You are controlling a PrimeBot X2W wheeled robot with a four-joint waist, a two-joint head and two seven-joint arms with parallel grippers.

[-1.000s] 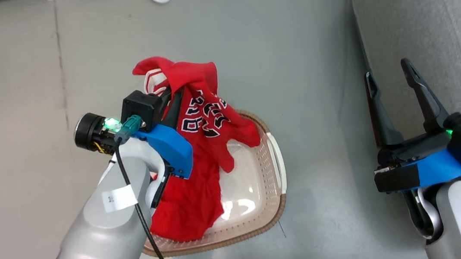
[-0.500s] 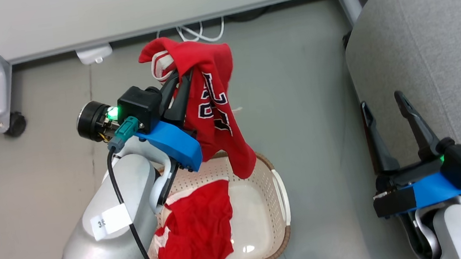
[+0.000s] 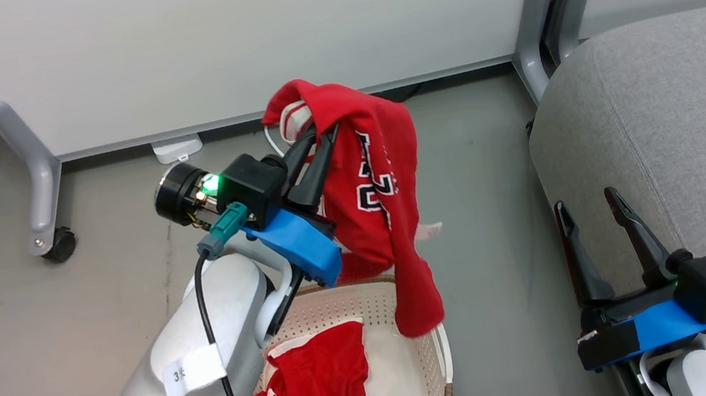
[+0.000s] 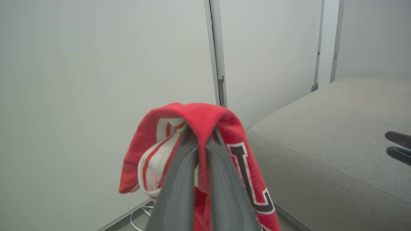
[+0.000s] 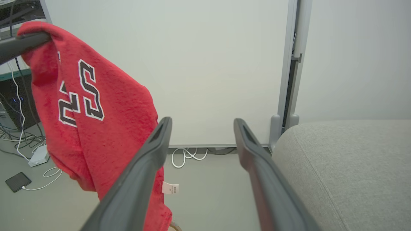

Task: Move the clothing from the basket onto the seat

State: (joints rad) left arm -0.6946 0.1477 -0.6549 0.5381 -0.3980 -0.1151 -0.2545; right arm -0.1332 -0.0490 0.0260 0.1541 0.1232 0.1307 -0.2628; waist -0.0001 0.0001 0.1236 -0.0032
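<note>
i see a grey floor (image 3: pixel 43 339) under a white partition panel (image 3: pixel 242 44) on grey legs (image 3: pixel 34 174), one with a black caster (image 3: pixel 59 245). a white adapter (image 3: pixel 176 149) lies at the panel's foot; white cable loops (image 5: pixel 192 156) and a flat black box (image 5: pixel 18 182) lie nearby.

Even bright light, soft shadows, sharp focus

It looks like a lab or office room — big white screen walls (image 3: pixel 242 38) stand on grey metal legs (image 3: pixel 34 174) with little wheels (image 3: pixel 59 245), and loose white wires (image 5: pixel 189 157) lie on the plain grey floor (image 3: pixel 75 322).
</note>
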